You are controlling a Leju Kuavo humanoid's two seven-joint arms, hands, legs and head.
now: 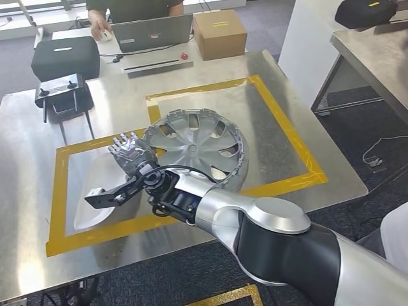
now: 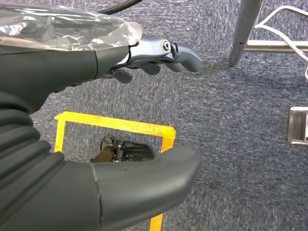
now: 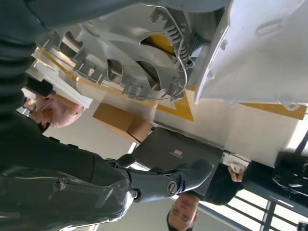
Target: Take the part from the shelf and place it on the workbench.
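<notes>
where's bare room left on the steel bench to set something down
Free: the right taped frame beyond the hubcap, and the near left edge of the bench outside the tape. Crowded: the left frame, where the right hand hovers over a white part, and the far edge by the laptop.

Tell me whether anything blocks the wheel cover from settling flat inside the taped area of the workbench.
No. The wheel cover sits beside a white part lying in the left taped rectangle, with the right hand at its left rim. The rest of the workbench inside the tape looks clear.
</notes>
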